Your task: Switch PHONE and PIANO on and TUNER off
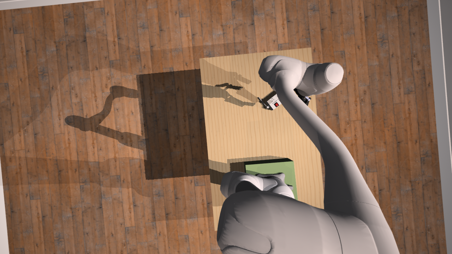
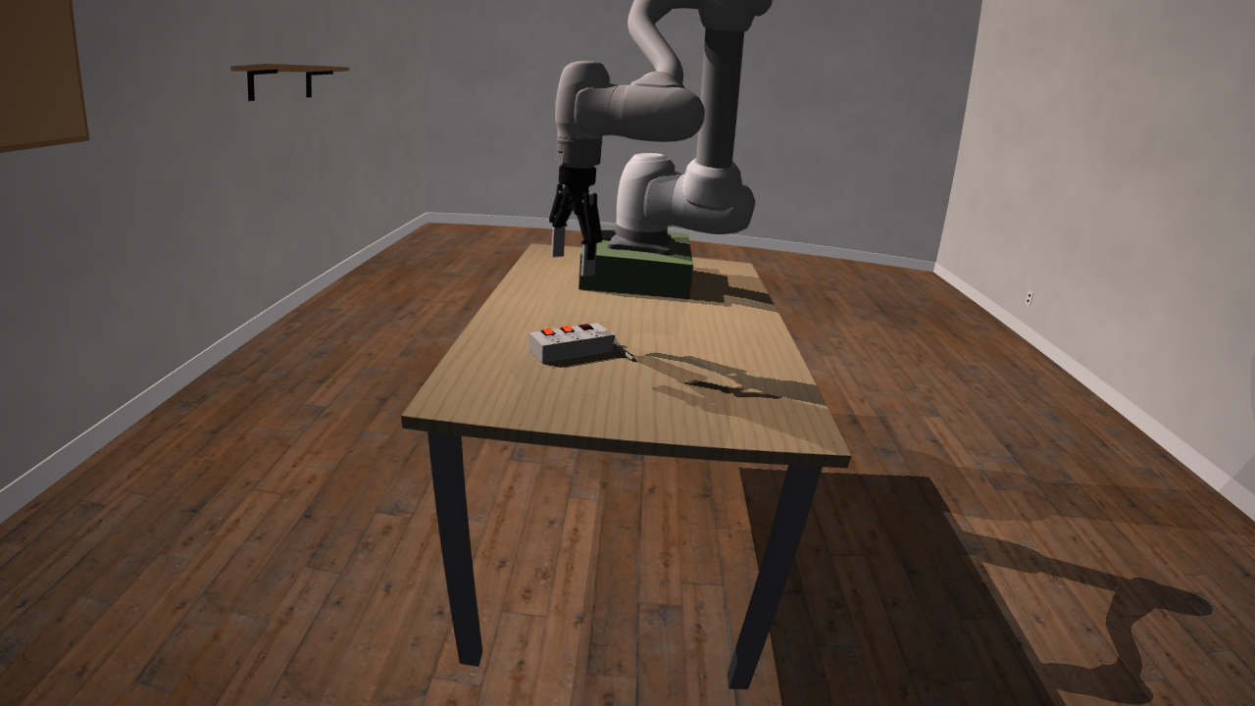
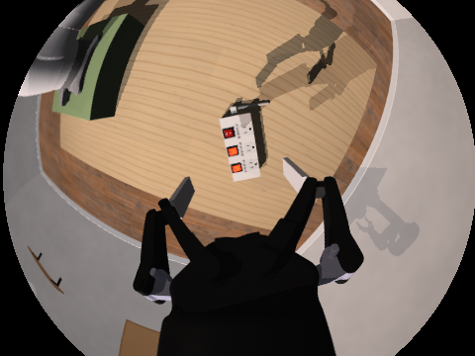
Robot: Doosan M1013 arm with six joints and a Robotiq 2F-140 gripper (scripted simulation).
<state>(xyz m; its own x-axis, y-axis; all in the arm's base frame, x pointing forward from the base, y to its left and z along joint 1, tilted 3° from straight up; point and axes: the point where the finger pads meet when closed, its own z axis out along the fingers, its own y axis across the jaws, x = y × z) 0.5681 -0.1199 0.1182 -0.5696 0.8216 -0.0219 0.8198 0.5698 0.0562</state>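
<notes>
Grey power strip (image 2: 571, 343) lay flat on the bench (image 2: 702, 421) well below the spread, empty claw (image 2: 572, 248); two switches glowed orange, one dark.

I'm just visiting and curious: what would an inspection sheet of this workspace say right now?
Surface: wooden table, arm on a green base.
Job's things: power strip lying flat, right way up; two switches glow bright, the one nearest the cord dark; labels unreadable.
Clutter: nothing seen.
Grippers: gripper open, empty, high above the table.
Cables: short cord stub at the strip's end.
Surroundings: plank floor, grey walls, wall shelf.
</notes>
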